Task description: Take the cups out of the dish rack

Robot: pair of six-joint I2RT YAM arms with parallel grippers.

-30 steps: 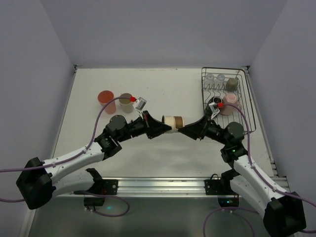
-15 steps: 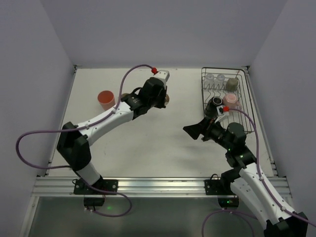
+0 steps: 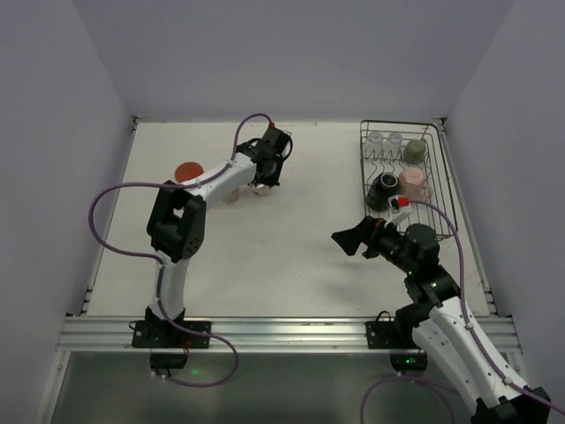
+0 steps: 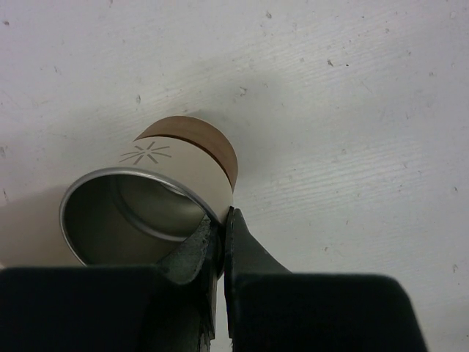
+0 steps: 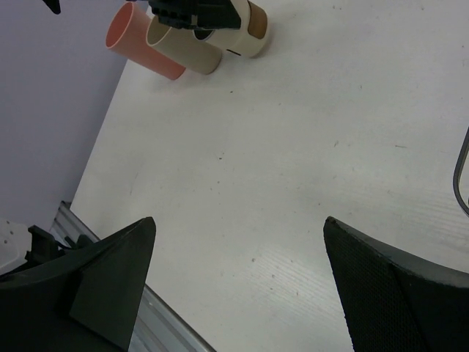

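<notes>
At the far left of the table (image 3: 291,265) the salmon-pink tumbler (image 3: 187,170) stands near the left wall. The tan cup (image 5: 183,50) stands touching it or just beside it, so the unloaded cups form a tight row. The left gripper (image 4: 220,224) is at the right end of that row. Its jaws are nearly closed, pinching the rim wall of a cream cup (image 4: 187,158) with a steel lining and a brown base, one finger inside the mouth and one outside. That grip probably suits a cup too wide to span. I cannot tell whether the base rests on the table or hangs just above it. Judging by its spot beside the tan cup, this is the set-down step.

The middle of the table gives both arms free room. The right gripper (image 5: 238,224) hovers there with its jaws spread wide and nothing between them (presumably ready for the next pick).

At the far right is the dish rack (image 3: 399,122), close to the right wall. It holds a dark handled mug (image 3: 386,187) and a pink cup (image 3: 413,182) near its front. A grey-olive cup (image 3: 415,150) and clear glasses (image 3: 377,139) sit at the back. The rack's wire rim and tines would crowd any low approach.
</notes>
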